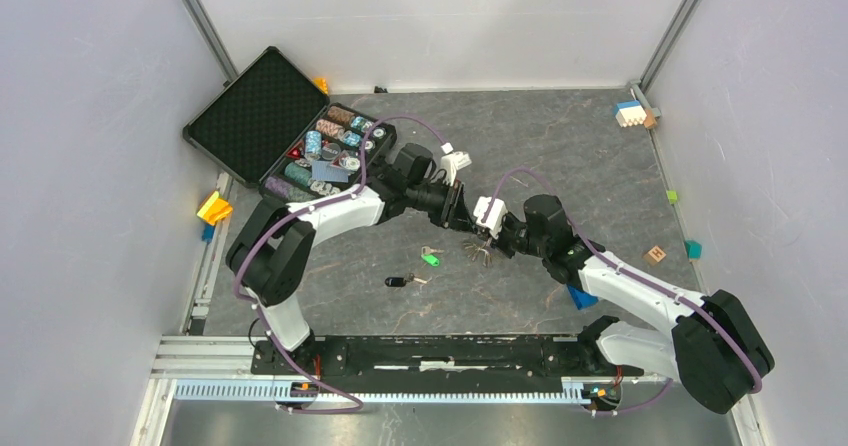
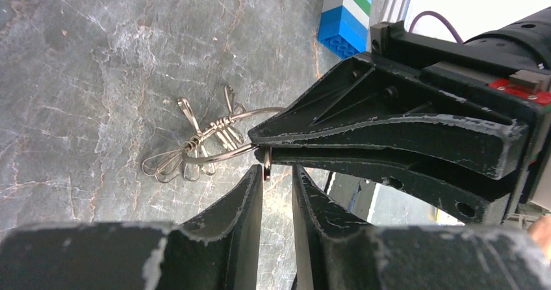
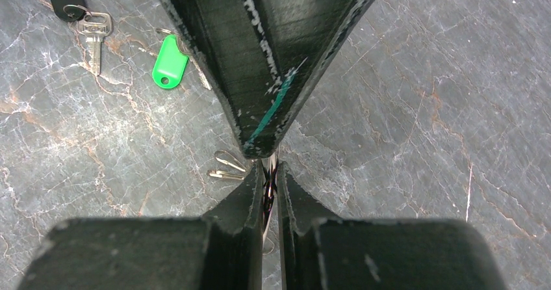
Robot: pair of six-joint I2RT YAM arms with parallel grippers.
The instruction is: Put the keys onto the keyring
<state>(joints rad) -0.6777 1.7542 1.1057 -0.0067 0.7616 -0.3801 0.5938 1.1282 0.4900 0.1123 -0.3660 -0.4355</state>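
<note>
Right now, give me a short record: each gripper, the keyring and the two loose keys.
right gripper: shut on the keyring
left gripper: jaws slightly apart at the ring's edge, grip unclear
keyring: several small wire loops bunched on it
green key: loose on the table, off the ring
black key: loose beside the green one, off the ring

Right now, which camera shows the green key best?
The right wrist view. There the green key lies big and clear on the table, and its green head is easy to see. The top view shows it only as a tiny green speck. The left wrist view doesn't show it at all.
</note>
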